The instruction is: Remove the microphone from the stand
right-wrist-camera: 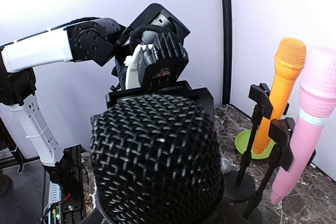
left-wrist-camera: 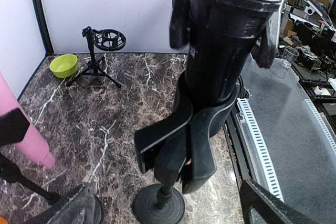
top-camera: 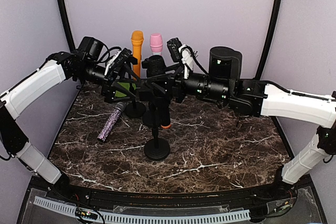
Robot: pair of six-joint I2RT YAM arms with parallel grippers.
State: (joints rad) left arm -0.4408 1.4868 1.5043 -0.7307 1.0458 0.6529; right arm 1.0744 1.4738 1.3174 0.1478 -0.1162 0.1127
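While white-veined black marble spreads across the surface (left-wrist-camera: 121,108), the matte black stand (left-wrist-camera: 178,150) rises from its round base, its forked clip cradling the smooth, mesh-headed microphone (left-wrist-camera: 220,51). Beside the stand the left fingers (left-wrist-camera: 273,205) gape wide. Above its clip the right fingers (left-wrist-camera: 178,14) flank the barrel, grip unclear.
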